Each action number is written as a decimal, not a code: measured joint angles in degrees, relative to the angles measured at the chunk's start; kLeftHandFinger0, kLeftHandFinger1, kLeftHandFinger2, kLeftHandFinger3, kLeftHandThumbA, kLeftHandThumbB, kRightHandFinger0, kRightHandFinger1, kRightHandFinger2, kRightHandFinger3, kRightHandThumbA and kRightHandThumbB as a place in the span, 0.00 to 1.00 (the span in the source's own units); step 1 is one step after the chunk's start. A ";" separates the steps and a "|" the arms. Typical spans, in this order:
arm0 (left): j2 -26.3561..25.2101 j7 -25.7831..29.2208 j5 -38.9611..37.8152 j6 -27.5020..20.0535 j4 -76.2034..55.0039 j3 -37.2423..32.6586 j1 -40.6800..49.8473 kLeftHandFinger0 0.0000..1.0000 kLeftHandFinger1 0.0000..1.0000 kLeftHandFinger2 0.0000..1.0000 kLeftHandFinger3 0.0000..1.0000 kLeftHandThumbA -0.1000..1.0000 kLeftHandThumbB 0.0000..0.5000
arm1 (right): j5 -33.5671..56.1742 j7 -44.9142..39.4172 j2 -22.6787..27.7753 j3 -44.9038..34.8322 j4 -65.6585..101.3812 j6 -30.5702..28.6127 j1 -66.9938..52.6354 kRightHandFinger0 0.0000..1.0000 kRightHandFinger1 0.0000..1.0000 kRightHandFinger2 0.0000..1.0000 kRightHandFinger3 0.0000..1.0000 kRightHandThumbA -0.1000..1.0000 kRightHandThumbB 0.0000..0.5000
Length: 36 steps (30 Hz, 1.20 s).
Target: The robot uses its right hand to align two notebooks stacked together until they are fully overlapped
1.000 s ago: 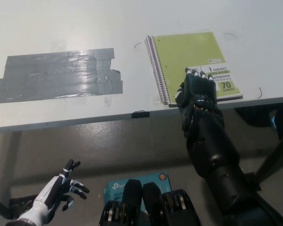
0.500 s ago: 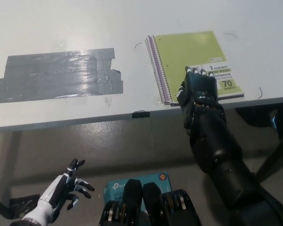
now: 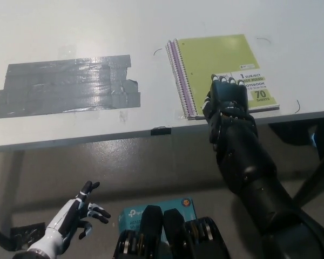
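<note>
Notebooks [image 3: 216, 67] partly hidden under right hand [image 3: 227, 100], its grip unclear; left hand [image 3: 70, 218] spread.

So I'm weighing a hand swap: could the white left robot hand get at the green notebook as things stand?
Probably not. The left robot hand hangs low, below the table edge, far across from the green notebook, where the right robot hand already rests.

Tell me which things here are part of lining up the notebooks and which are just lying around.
Part of the job:
green notebook on top
purple notebook edge showing beneath it by the spiral
right hand on the stack's near edge
table

Just lying around:
grey tape patch
blue box on the floor
left hand, resting low, open
</note>
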State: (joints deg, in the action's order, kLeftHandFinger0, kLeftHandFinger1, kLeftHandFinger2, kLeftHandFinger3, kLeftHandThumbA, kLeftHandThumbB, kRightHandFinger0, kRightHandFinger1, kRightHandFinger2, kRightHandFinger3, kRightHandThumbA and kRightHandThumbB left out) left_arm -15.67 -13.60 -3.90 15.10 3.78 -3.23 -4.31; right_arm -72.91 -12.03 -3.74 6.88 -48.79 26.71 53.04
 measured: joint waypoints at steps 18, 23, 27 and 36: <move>0.99 0.00 0.64 0.40 -0.06 -0.93 -0.62 0.35 0.43 0.39 1.00 1.00 1.00 | -0.06 -0.63 -0.24 1.30 0.28 0.06 0.00 1.00 1.00 1.00 1.00 1.00 0.76; 1.52 0.00 0.63 0.64 -0.26 -1.00 -0.71 0.36 0.43 0.38 1.00 1.00 1.00 | -0.09 -0.66 -0.31 1.56 0.24 0.09 0.00 1.00 1.00 1.00 1.00 1.00 0.72; 1.56 -0.01 0.63 0.63 -0.39 -1.09 -0.76 0.37 0.43 0.38 1.00 1.00 1.00 | -0.07 -0.67 -0.40 1.53 0.12 0.09 0.08 1.00 1.00 1.00 1.00 1.00 0.70; 1.61 -0.02 0.62 0.67 -0.60 -1.38 -0.75 0.34 0.43 0.39 1.00 1.00 1.00 | -0.06 -0.96 -0.44 1.76 0.16 0.10 0.12 1.00 1.00 1.00 1.00 1.00 0.73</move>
State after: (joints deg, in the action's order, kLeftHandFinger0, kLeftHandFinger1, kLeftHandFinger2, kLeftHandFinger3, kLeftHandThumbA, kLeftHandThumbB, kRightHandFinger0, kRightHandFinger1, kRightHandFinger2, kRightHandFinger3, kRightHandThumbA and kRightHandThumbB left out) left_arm -14.06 -13.62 -3.28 15.77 3.18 -4.61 -5.06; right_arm -72.97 -12.98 -4.17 8.64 -48.63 26.82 53.16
